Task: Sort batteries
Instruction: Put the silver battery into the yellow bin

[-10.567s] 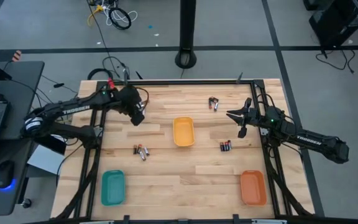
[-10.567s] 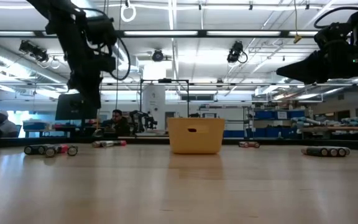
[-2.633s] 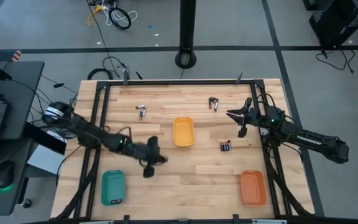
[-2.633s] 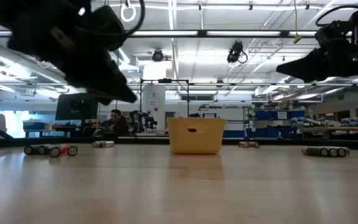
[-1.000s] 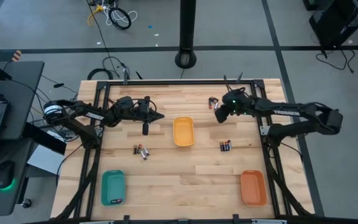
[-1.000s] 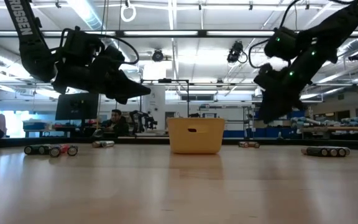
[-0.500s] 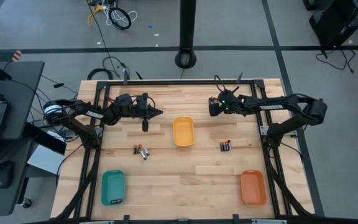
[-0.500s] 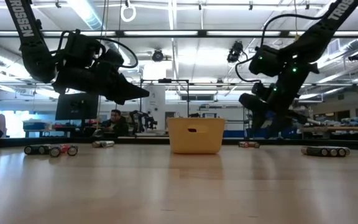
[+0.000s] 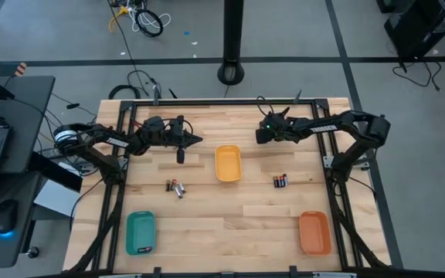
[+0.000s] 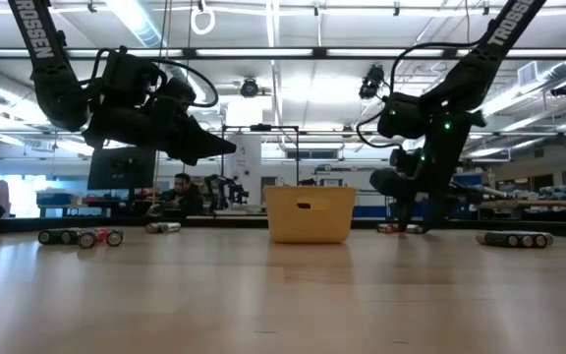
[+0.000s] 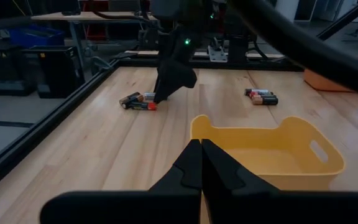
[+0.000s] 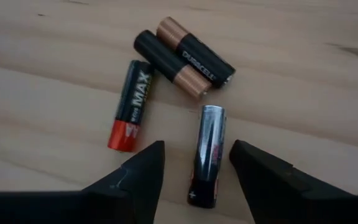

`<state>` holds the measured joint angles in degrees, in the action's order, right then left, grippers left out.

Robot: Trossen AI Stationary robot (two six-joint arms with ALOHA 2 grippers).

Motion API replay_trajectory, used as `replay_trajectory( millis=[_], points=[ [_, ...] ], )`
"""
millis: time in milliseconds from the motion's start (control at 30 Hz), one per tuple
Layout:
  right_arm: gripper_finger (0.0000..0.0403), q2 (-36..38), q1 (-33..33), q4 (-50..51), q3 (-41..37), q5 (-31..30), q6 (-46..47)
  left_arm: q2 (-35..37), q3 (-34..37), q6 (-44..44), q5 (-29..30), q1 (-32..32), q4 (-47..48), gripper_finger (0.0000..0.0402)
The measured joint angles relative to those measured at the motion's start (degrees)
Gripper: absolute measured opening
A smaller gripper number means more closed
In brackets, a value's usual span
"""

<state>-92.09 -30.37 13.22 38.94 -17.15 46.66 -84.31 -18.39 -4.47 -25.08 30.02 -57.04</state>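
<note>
Right pincer (image 12: 194, 171), open, straddles a silver battery (image 12: 207, 154) on the desk (image 12: 303, 74), poised to lower and close; left pincer (image 11: 201, 163), closed and empty, waits to the left of the yellow tray (image 11: 272, 155).

Three plastic trays sit on the tabletop (image 9: 207, 224): one yellow tray (image 9: 228, 164), one teal tray (image 9: 140, 232) and one orange tray (image 9: 314, 232).

The batteries lie in loose groups. The far cluster (image 12: 176, 87) holds four cells: two black-and-copper ones, one black-and-red one and one silvery one. A second group (image 9: 280, 181) near the right edge looks like four cells side by side, and a third group (image 9: 176, 188) left of the yellow tray seems to be about four, though they are too small to count surely.

Two robot arms reach over the tabletop, one from each side.

One person (image 10: 182, 189) is visible in the room behind.
</note>
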Motion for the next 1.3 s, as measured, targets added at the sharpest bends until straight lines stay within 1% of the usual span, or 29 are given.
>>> replay_trajectory(
  millis=[133,400,500,567,667,733,867,1000,1100,1300],
  points=[
    [0.0172,0.8,0.6,1.4,-0.2,-0.3,-2.0,0.0,0.0,0.0,0.0,0.0,0.0,0.0006],
    [0.0083,1.4,1.0,5.6,-0.1,-1.3,-6.2,0.0,0.0,0.0,0.0,0.0,-0.3,0.0006],
    [0.0062,1.6,1.2,6.0,-0.2,-1.4,-7.9,0.0,0.0,0.0,0.0,0.0,-1.1,0.0006],
    [0.0061,1.8,1.5,6.7,0.0,-1.5,-9.0,0.0,0.0,0.1,0.0,0.0,-2.3,0.0006],
    [0.0065,2.7,2.5,13.1,1.6,-1.2,-9.8,0.0,0.0,0.5,0.0,0.0,-3.9,0.0006],
    [0.0071,3.6,3.7,18.4,3.8,-0.9,-10.2,0.0,0.0,1.6,0.0,0.0,-4.6,0.0006],
    [0.0067,5.9,7.8,24.2,8.6,-0.9,-11.3,0.0,0.0,2.0,0.1,0.0,-4.9,0.0006],
    [0.0061,6.8,13.8,22.9,13.8,2.2,-13.3,0.0,0.0,2.2,1.8,0.0,-5.6,0.0006],
    [0.0063,5.6,18.6,22.1,17.6,3.8,-14.2,0.0,0.0,3.2,2.1,0.0,-7.0,0.0006],
    [0.0064,-1.3,25.8,20.1,26.8,4.4,-17.7,0.0,-0.4,3.6,2.2,0.0,-8.0,0.0006]
  ],
)
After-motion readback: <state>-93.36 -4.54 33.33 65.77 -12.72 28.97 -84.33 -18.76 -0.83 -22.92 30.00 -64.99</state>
